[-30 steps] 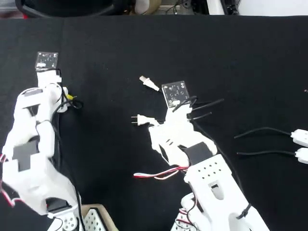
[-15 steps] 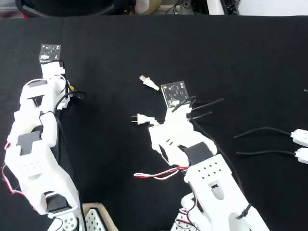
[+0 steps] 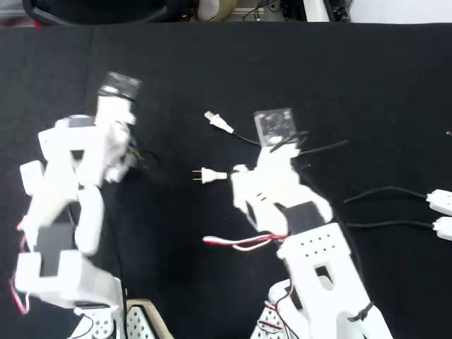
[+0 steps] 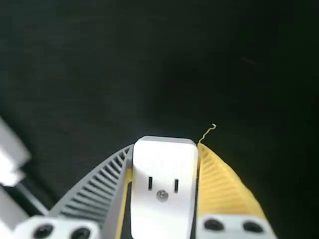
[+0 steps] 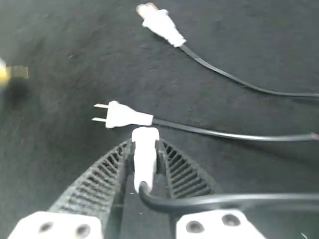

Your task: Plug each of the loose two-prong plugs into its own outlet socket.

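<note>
Since 1 s ago, L arm (image 3: pixel 70 176) has swung in toward mid plug (image 3: pixel 210 175), its wrist board (image 3: pixel 119 86) now closer to it. R arm (image 3: pixel 311 261) has shifted a bit up-table, its tip staying just beside mid plug.

Mid plug: white, lies flat on black table (image 3: pixel 353 85), prongs pointing to L arm's side, thin black cord trailing back past R arm.

Held plug (image 5: pixel 144 159): white, clenched between R gripper's (image 5: pixel 144 147) ribbed fingers, nose toward mid plug. It sits just beside that plug's body; can't tell if they touch. Its black cord loops off the back end and across the gripper.

Far plug (image 3: pixel 219 121): white, flat on table, up-table of mid plug and apart from it, cord running toward R arm.

Socket (image 4: pixel 163 191): white block, two slots + round screw head on its face, grasped by L gripper (image 4: pixel 165 145) between grey finger (image 4: pixel 99 189) and yellow finger (image 4: pixel 224 189). It's well apart from mid plug, on L arm's side.

Two white cord ends (image 3: pixel 441 201) lie one beside the other at table edge, well apart from mid plug, beyond R arm, each w/ a black cord.

Red-white wire (image 3: pixel 233 244) hangs off R arm, down-table of mid plug.
</note>
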Available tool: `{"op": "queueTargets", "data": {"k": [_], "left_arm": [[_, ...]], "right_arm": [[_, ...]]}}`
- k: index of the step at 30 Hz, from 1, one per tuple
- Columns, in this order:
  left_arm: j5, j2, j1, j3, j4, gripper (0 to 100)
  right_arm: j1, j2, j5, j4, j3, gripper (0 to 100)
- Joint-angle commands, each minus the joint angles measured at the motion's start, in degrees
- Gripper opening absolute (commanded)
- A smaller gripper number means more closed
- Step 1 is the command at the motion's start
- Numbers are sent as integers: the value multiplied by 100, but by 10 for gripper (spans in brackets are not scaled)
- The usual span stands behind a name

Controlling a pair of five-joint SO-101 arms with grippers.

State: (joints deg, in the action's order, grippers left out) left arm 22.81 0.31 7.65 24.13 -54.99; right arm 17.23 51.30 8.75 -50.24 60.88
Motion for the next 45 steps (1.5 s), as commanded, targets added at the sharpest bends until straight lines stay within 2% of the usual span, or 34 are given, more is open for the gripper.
{"op": "queueTargets", "data": {"k": [1, 6, 9, 12, 17, 21, 26, 29, 33, 36, 40, 45], "left_arm": [[185, -1758, -1349, 1367, -62, 30], [255, -3112, -3152, 2730, 9, 30], [237, -3543, -3837, 3477, 651, 33], [273, -3815, -3846, 4092, 1310, 43], [396, -4325, -3662, 4321, 1363, 206], [387, -4985, -3662, 4576, 1301, 197], [378, -6400, -3714, 4664, 369, 198], [378, -7323, -3714, 4954, 141, 200], [167, -8167, -3714, 5455, 114, 261], [-281, -8316, -3705, 5684, 334, 298], [-308, -8316, -3705, 5815, 563, 299], [-149, -8369, -3714, 5569, 62, 295]], "right_arm": [[-703, 22, -237, -738, -734, 11], [-1697, 22, -1002, -1204, -1103, 11], [-2022, 22, -1160, -1196, -1103, 11], [-2022, -13, -1178, -1187, -1042, 11], [-2040, -22, -1178, -1011, -971, 11], [-2057, -22, -1178, -1002, -963, 11], [-2057, -22, -1178, -1020, -963, 11], [-2057, -22, -1178, -1029, -963, 11], [-2031, -22, -1178, -1029, -963, 11], [-2022, -22, -1178, -1029, -963, 11], [-2013, -22, -1160, -1037, -963, 11], [-2013, -22, -1169, -993, -892, 11]]}}
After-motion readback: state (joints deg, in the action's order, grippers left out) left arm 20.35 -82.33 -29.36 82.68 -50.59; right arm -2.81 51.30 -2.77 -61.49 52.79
